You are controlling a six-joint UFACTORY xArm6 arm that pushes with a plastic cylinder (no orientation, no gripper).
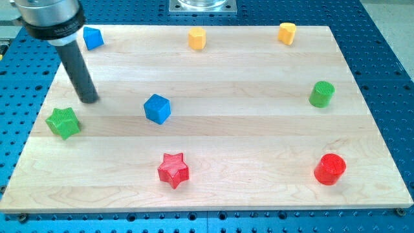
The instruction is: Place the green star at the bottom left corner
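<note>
In the camera view, my tip rests on the wooden counter at the frame's left, just above and right of the green star, apart from it. I carry no pincer, only the rod, holding nothing. The star lies near the left edge, above the bottom left corner. A blue cube sits right of my tip, a red star lower centre.
</note>
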